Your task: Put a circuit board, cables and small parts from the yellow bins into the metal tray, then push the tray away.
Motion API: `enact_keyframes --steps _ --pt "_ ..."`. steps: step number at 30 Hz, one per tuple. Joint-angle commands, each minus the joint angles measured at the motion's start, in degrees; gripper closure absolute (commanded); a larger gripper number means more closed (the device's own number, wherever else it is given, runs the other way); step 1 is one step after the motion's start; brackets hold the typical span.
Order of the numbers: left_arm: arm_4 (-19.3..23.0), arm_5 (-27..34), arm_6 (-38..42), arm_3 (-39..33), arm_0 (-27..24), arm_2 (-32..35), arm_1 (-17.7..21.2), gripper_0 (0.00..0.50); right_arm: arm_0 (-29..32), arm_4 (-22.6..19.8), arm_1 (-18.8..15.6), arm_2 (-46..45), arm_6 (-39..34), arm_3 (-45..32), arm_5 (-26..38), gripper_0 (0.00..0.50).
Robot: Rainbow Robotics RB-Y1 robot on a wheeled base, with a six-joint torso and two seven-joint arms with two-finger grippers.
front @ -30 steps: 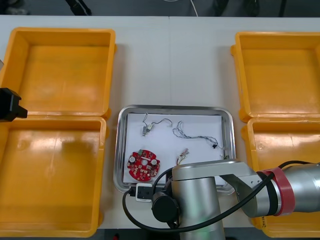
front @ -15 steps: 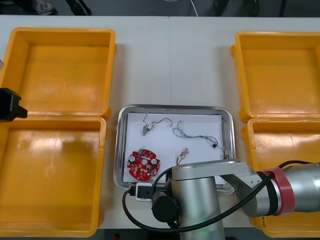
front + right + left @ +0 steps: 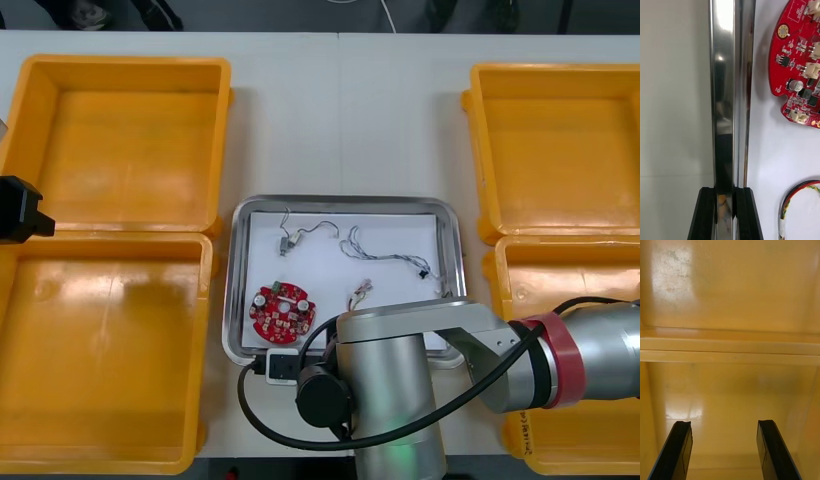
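Right fingers [image 3: 704, 213] clamped on tray's [image 3: 345, 201] 6 o'clock rim. Tray sits mid-bench, stretching toward 12 o'clock, so I reckon the push runs straight that way. Left fingers [image 3: 677, 450] apart, idle over 9 o'clock bins [image 3: 100, 350].

Bright, even overhead light falls on the table [image 3: 340, 120], leaving pale glare patches on the floors of the left yellow bins [image 3: 110, 330] and hardly any shadows. Close up, the rim of the metal tray [image 3: 724, 75] gleams like a mirror, with a white streak and a dark reflection near the right gripper [image 3: 725, 191], and the circuit board [image 3: 797, 63] casts a soft grey shadow on the white liner [image 3: 782, 157]. Two washed-out glare spots sit on the bin floor in the left wrist view.
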Motion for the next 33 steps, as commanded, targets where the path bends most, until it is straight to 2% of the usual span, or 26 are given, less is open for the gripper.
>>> enact_keyframes --steps 1,29,33 --pt "0.02 0.33 -4.76 -1.66 0.81 1.85 2.72 0.000 -3.54 -0.44 -0.38 0.68 0.67 1.33 -0.97 0.433" --pt "0.02 0.33 -4.76 -1.66 0.81 1.85 2.72 0.000 -11.10 -0.88 -2.23 0.68 1.28 8.19 -6.59 0.435" --pt "0.02 0.33 -4.76 -1.66 0.81 1.85 2.72 0.000 -13.21 -3.52 -2.40 0.68 1.46 9.86 -7.65 0.435"
